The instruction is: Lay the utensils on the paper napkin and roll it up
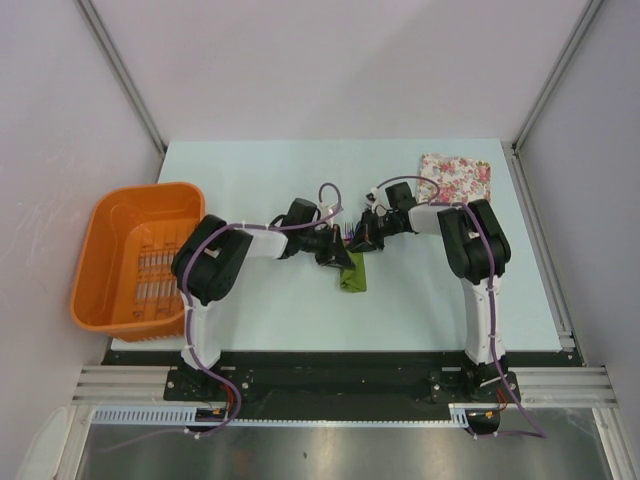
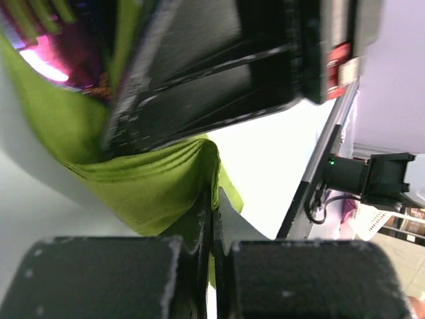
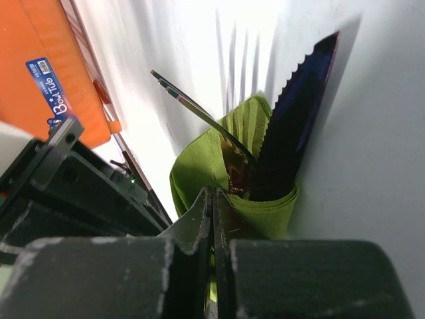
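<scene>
My left gripper [image 2: 211,206] has its fingers pressed together on a fold of the paper napkin [image 2: 153,186], and my right gripper [image 3: 213,203] pinches the same sheet closed. The utensils [image 3: 295,126] poke out of the green bundle, well right of the orange tub [image 3: 33,46]. The tub's blue sticker [image 3: 48,83] ends in "Tub".

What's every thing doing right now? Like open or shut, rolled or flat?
paper napkin: bunched around the utensils, pinched by both grippers.
utensils: tucked in the napkin, tips poking out.
left gripper: shut on the napkin.
right gripper: shut on the napkin.
orange tub: upright.
floral pad: lying flat.
</scene>
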Controlling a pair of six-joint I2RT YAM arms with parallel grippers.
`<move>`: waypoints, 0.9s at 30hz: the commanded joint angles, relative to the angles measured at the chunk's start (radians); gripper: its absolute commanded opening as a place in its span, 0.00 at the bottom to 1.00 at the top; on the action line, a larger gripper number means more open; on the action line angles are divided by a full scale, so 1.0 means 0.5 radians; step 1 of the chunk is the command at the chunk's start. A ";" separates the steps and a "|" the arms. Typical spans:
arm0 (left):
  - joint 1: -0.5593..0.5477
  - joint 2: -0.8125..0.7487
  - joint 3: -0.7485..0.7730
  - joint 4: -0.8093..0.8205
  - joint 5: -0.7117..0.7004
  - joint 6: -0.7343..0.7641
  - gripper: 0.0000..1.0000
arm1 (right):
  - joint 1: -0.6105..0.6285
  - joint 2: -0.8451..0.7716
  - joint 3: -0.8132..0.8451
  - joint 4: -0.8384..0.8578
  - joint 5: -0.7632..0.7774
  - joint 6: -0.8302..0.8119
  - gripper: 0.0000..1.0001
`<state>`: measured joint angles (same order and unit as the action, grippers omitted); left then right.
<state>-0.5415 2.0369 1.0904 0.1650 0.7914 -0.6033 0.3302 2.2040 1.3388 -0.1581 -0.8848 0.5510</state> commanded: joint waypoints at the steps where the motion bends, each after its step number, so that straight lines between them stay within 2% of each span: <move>1: -0.070 -0.083 0.108 0.145 0.006 -0.076 0.00 | -0.007 0.114 -0.073 0.000 0.226 -0.059 0.00; 9: -0.095 0.092 0.108 0.140 -0.076 -0.088 0.00 | -0.010 0.090 -0.094 -0.003 0.217 -0.062 0.00; 18: 0.006 0.145 -0.012 -0.032 -0.165 0.093 0.00 | -0.010 0.028 -0.064 -0.033 0.184 -0.071 0.00; 23: 0.028 0.145 -0.015 -0.091 -0.153 0.151 0.00 | -0.013 -0.072 0.010 -0.092 0.040 -0.050 0.12; 27: 0.028 0.135 -0.036 -0.039 -0.123 0.130 0.00 | -0.056 -0.214 0.053 -0.132 -0.040 -0.016 0.13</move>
<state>-0.5461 2.0869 1.1095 0.2035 0.7967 -0.6010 0.3279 2.1918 1.3357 -0.1642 -0.9020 0.5625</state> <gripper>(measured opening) 0.007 0.130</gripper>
